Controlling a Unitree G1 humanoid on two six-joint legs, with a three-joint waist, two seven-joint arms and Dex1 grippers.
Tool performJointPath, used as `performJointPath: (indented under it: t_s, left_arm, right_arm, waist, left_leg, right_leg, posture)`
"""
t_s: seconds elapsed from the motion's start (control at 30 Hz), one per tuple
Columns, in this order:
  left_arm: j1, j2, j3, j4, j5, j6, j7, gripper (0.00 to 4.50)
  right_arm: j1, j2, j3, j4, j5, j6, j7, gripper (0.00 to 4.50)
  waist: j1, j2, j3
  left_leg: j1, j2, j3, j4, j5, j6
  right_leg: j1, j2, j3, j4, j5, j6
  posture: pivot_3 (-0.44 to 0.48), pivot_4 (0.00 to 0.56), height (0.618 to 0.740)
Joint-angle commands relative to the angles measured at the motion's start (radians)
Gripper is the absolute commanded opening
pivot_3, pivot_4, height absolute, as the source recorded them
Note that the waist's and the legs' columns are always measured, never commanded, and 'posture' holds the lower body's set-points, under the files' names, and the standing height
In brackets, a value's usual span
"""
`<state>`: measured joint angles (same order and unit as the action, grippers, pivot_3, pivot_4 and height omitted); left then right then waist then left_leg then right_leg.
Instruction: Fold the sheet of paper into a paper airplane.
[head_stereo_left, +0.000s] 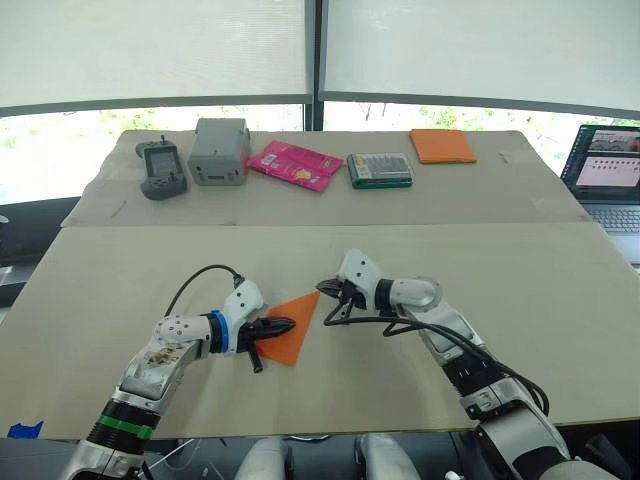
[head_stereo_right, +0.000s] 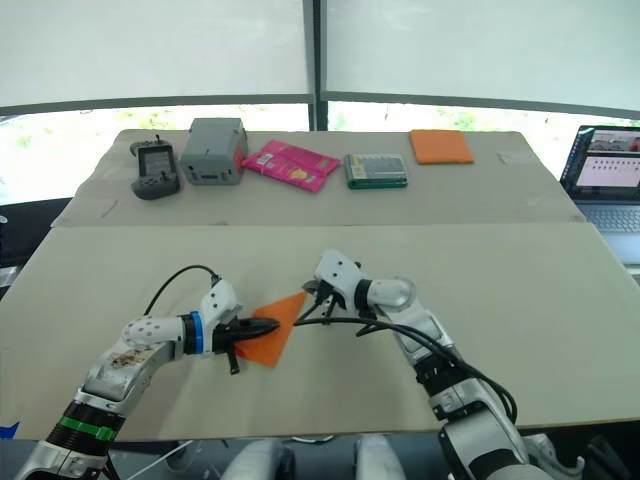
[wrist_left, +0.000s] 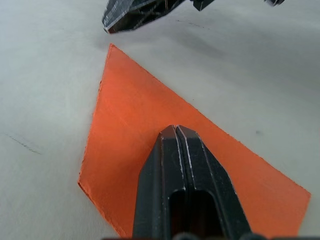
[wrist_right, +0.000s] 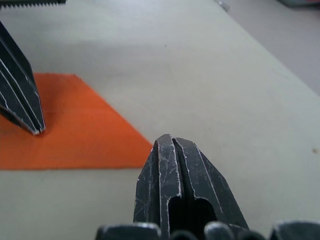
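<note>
where the near table (head_stereo_left: 560, 300) lies bare in front of us, we see the sheet of paper (head_stereo_left: 296, 326) lying flat on it, folded into a pointed orange wedge whose tip aims toward our right arm. our left gripper (head_stereo_left: 283, 325) rests with its two black fingers pressed together, tips down on the wedge's wider part; in the left wrist view the fingers (wrist_left: 186, 185) show no gap and lie over the orange surface, pressing rather than pinching it. our right gripper (head_stereo_left: 328, 290) sits just beside the wedge's pointed tip, its fingers (wrist_right: 175, 185) likewise closed on nothing, and in the right wrist view the tip lies just next to them on the table, apart from them.

on the far table (head_stereo_left: 520, 185), well apart from the paper, we see a row of things: a dark handheld controller (head_stereo_left: 161, 168), a grey box (head_stereo_left: 219, 151), a pink packet (head_stereo_left: 294, 165), a green case (head_stereo_left: 380, 170) and a smaller orange pad (head_stereo_left: 442, 146). an open laptop (head_stereo_left: 606, 176) stands at the right edge.
</note>
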<state>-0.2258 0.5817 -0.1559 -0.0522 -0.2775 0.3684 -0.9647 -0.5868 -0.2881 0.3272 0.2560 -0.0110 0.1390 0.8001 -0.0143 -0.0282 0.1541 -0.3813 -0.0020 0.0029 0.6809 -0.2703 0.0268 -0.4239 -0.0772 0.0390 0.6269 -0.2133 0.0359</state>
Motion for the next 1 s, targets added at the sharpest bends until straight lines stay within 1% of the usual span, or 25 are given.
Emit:
performJointPath:
  t_s: [0.03, 0.17, 0.27, 0.33, 0.43, 0.53, 1.0]
  left_arm:
    - [0.003, -0.004, -0.013, 0.010, 0.014, -0.002, -0.001, 0.00]
    - [-0.002, -0.005, -0.015, 0.009, 0.014, -0.001, -0.004, 0.00]
    - [-0.012, -0.004, -0.015, 0.012, 0.014, -0.002, -0.007, 0.00]
    - [-0.014, -0.007, -0.009, 0.015, 0.013, 0.000, 0.001, 0.00]
    - [-0.022, -0.017, 0.004, 0.022, 0.005, 0.030, 0.022, 0.00]
    - [-0.022, -0.021, 0.011, 0.018, -0.002, 0.044, 0.025, 0.00]
    - [0.020, -0.018, -0.003, -0.033, -0.016, 0.084, 0.016, 0.00]
  right_arm:
    - [-0.007, 0.000, 0.000, -0.003, -0.022, -0.030, -0.015, 0.03]
    - [-0.007, 0.004, 0.016, 0.030, -0.042, -0.025, -0.019, 0.03]
    - [0.011, 0.002, 0.039, 0.015, -0.039, -0.019, 0.024, 0.03]
    - [0.028, -0.002, 0.051, -0.014, -0.028, -0.013, 0.061, 0.03]
    - [0.084, -0.016, 0.066, -0.108, 0.023, 0.046, 0.145, 0.03]
    - [0.125, -0.030, 0.077, -0.185, 0.045, 0.081, 0.180, 0.03]
    - [0.226, -0.055, 0.151, -0.393, 0.060, 0.221, 0.200, 0.03]
  waist:
    - [0.000, 0.000, 0.000]
    - [0.000, 0.000, 0.000]
    - [0.000, 0.000, 0.000]
    - [-0.001, 0.000, 0.000]
    - [0.001, 0.000, 0.000]
    - [0.000, 0.000, 0.000]
    - [0.000, 0.000, 0.000]
  left_leg:
    - [0.000, 0.000, 0.000, 0.000, 0.000, 0.000]
    - [0.000, 0.000, 0.000, 0.000, 0.000, 0.000]
    - [0.000, 0.000, 0.000, 0.000, 0.000, 0.000]
    - [0.000, 0.000, 0.000, 0.000, 0.000, 0.000]
    - [0.000, 0.000, 0.000, 0.000, 0.000, 0.000]
    - [0.000, 0.000, 0.000, 0.000, 0.000, 0.000]
    - [0.001, 0.000, 0.000, 0.000, 0.000, 0.000]
  right_leg:
    - [0.000, 0.000, 0.000, 0.000, 0.000, 0.000]
    - [0.000, 0.000, 0.000, 0.000, 0.000, 0.000]
    - [0.000, 0.000, 0.000, 0.000, 0.000, 0.000]
    - [0.000, 0.000, 0.000, 0.000, 0.000, 0.000]
    - [0.000, 0.000, 0.000, 0.000, 0.000, 0.000]
    - [0.001, 0.000, 0.000, 0.000, 0.000, 0.000]
    - [0.000, 0.001, 0.000, 0.000, 0.000, 0.000]
  posture:
    - [0.000, 0.150, 0.740]
    - [0.000, 0.150, 0.740]
    - [0.000, 0.150, 0.740]
    - [0.000, 0.150, 0.740]
    - [0.000, 0.150, 0.740]
    - [0.000, 0.150, 0.740]
    - [0.000, 0.150, 0.740]
